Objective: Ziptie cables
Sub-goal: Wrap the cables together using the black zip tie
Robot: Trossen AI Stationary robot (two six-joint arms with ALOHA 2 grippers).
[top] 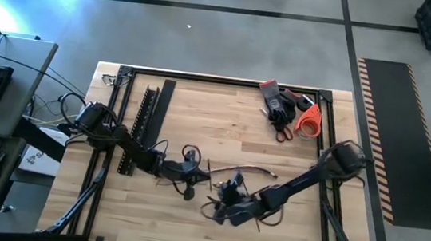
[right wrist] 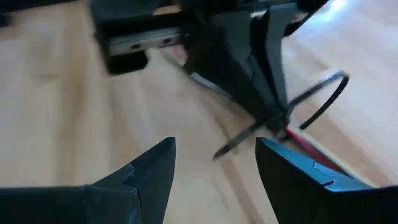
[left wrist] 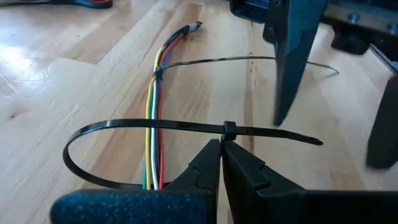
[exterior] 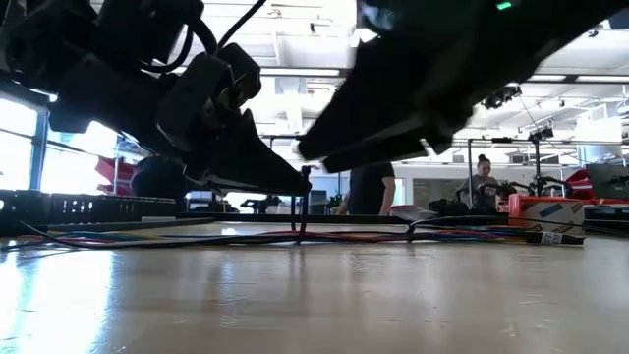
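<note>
The cables (left wrist: 154,118), a bunch of thin coloured wires, lie along the wooden table (top: 200,111); they also show in the low view as cables (exterior: 197,236). A black zip tie (left wrist: 112,127) makes a wide, slack loop around them. My left gripper (left wrist: 222,144) is shut on the tie and shows in the high view as the left gripper (top: 187,174). My right gripper (right wrist: 214,144) stands open just beyond the tie's free tail (right wrist: 233,144), touching nothing; from above the right gripper (top: 227,200) lies right of the left one. My left gripper pinches the zip tie at its head (left wrist: 229,129) between its two fingertips, coming in slanting downward. The tail (left wrist: 292,138) sticks out past the head. The loop stays wide around the cables, its lower part (left wrist: 118,185) down at the table.
A thinner tie (left wrist: 249,59) is closed around the cables nearer their plug end. A black slotted rail (top: 145,117) and a flat black strip (top: 166,103) lie far left. Gloves, scissors and an orange roll (top: 307,125) sit far right. People (exterior: 482,177) stand in the room behind.
</note>
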